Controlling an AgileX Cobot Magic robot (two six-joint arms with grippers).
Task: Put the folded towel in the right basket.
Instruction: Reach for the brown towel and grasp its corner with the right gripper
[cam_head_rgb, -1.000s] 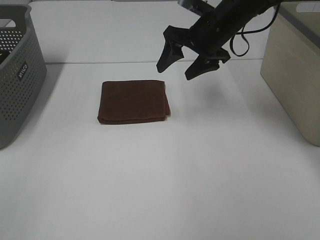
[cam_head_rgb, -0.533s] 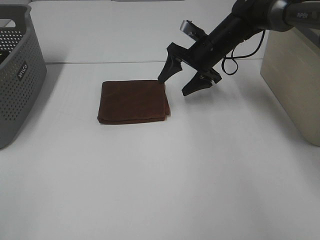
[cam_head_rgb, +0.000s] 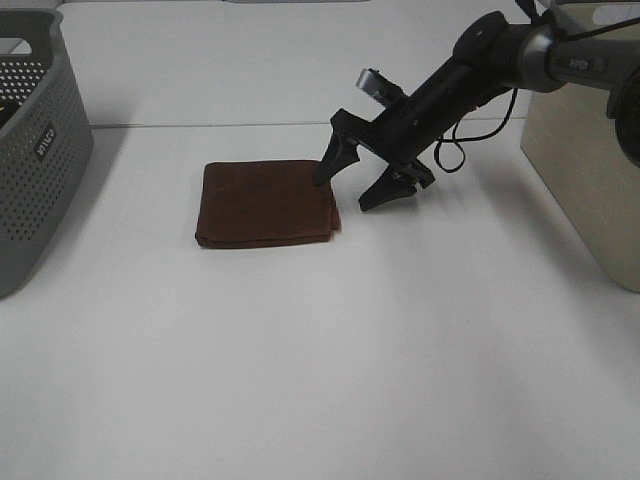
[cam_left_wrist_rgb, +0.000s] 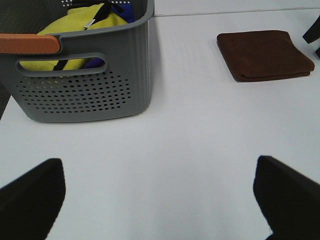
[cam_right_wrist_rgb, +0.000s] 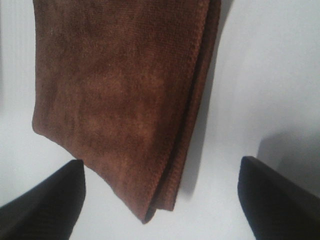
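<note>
From above, the towel (cam_head_rgb: 265, 203) lies flat on the table (cam_head_rgb: 400, 350), well apart from the right basket (cam_head_rgb: 585, 150). The right gripper (cam_head_rgb: 343, 195) is spread wide at the towel's right edge.

In the left wrist view, the left gripper (cam_left_wrist_rgb: 160, 200) hangs open, well away from the towel.

The right wrist view shows the layered edge between the fingers (cam_right_wrist_rgb: 42, 200); contact is hard to judge. Closing here may pinch only the top layers, so the fold could fall open on the lift.

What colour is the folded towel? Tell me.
Dark reddish brown folded towel; clearest in the right wrist view.
</note>
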